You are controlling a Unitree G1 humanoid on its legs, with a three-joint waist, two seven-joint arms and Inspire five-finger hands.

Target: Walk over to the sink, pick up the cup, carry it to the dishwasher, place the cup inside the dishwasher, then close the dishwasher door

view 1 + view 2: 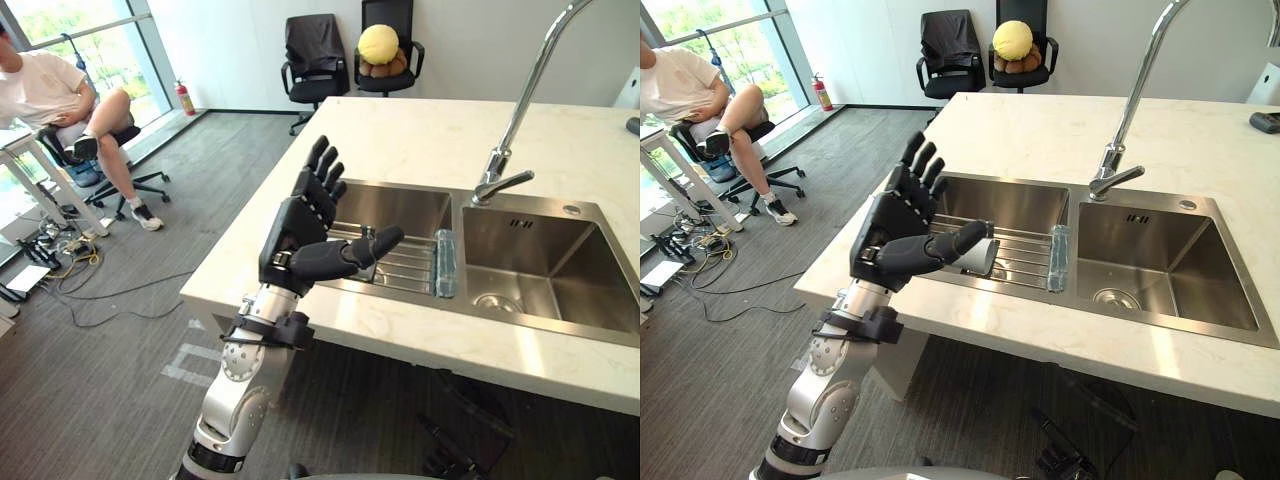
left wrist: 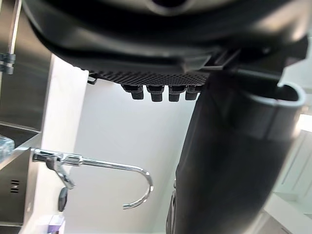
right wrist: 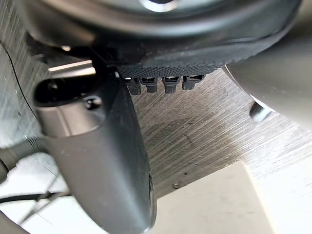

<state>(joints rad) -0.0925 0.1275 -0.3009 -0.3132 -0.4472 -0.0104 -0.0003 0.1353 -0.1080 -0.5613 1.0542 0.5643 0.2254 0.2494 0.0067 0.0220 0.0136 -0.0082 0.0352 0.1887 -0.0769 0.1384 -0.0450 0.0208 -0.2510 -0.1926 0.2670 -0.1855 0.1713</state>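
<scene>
Left hand (image 1: 300,225) raised above the near rim of the sink (image 1: 1160,198), fingers straight and thumb spread, holding nothing. Right hand (image 3: 97,146) hangs over the floor, also released and empty. The cup (image 1: 982,258), small and pale grey, appears to lie on its side on the wire rack (image 1: 410,265) in the left basin, just behind the left thumb and partly hidden by it. A clear container (image 1: 445,262) sits at the rack's right end, beside the tap (image 1: 520,110). The cup is probably light, rigid and smooth-walled, and may roll on the bars. The surest hold looks to be round its body, thumb opposite the fingers, rather than a pinch at the rim.
</scene>
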